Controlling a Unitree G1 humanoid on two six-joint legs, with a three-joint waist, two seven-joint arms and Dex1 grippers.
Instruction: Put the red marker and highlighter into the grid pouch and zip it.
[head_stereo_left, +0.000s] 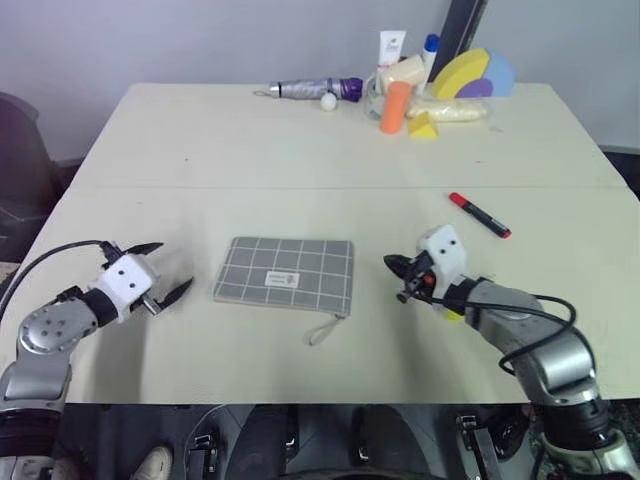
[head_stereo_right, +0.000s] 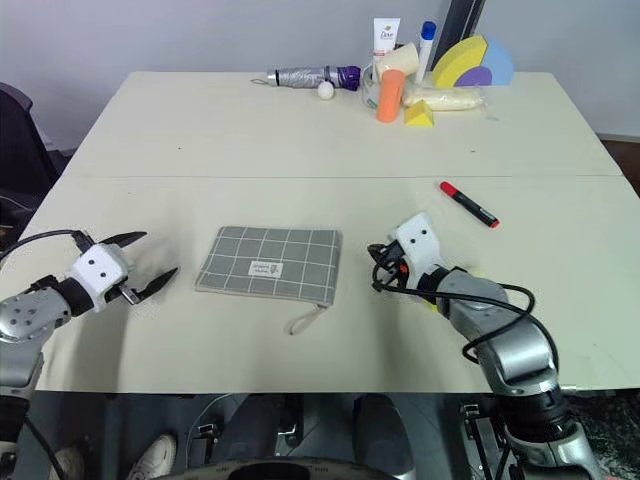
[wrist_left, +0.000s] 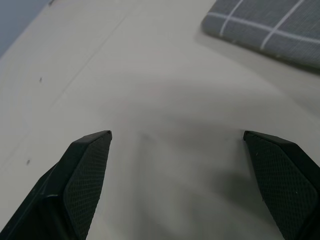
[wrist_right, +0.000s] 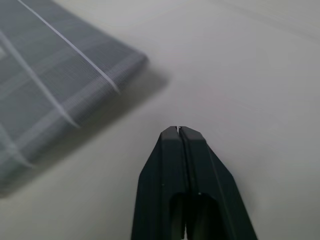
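Observation:
The grid pouch (head_stereo_left: 286, 270) lies flat in the middle of the near table, its cord pull (head_stereo_left: 325, 329) trailing off the front right corner. The red marker (head_stereo_left: 480, 215) rests on the table, further back and to the right. My left gripper (head_stereo_left: 172, 266) hovers just left of the pouch, open and empty. My right gripper (head_stereo_left: 392, 264) is shut on nothing, just right of the pouch, pointing at its corner (wrist_right: 125, 60). A sliver of yellow (head_stereo_left: 452, 315) peeks from under my right wrist; I cannot tell whether it is the highlighter.
A clutter stands at the table's far edge: a folded umbrella (head_stereo_left: 310, 90), an orange bottle (head_stereo_left: 395, 107), a white tube (head_stereo_left: 392, 47), yellow foam shapes (head_stereo_left: 462, 75) and a small white ball (head_stereo_left: 328, 101). A seam (head_stereo_left: 300, 187) crosses the table.

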